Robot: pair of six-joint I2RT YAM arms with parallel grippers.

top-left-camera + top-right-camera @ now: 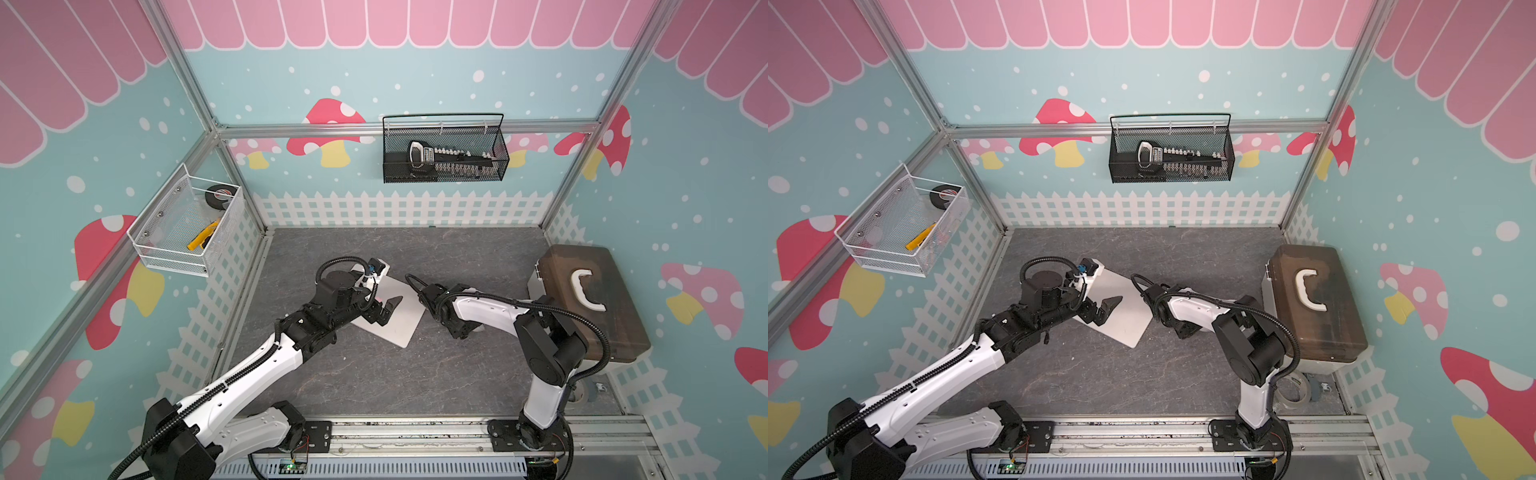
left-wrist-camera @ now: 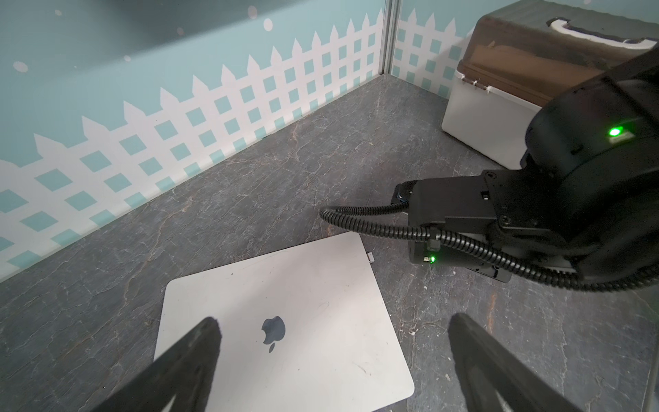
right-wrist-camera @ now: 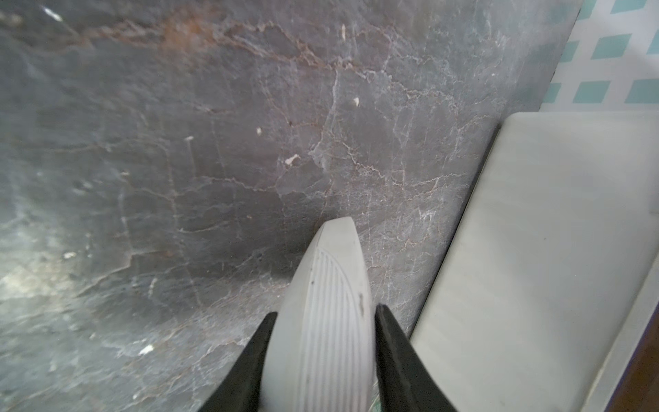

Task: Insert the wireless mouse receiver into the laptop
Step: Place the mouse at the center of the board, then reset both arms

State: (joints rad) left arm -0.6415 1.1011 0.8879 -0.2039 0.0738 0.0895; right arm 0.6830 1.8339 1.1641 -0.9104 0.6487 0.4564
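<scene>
The left arm (image 1: 249, 374) reaches over the laptop (image 2: 303, 285), left jaws spread wide above its lid. The right arm (image 1: 482, 307) bends low; right jaws flank a ribbed pale mouse (image 3: 331, 271), though I cannot tell if they grip it. The receiver (image 2: 371, 256), a tiny pale stub, juts from the laptop's edge.

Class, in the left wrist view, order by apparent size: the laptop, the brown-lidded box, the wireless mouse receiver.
1. laptop
2. brown-lidded box, farther off and partly hidden, so unsure
3. wireless mouse receiver, smallest

Bright, even light; wide-angle bending at edges; right wrist view blurred close up.
</scene>
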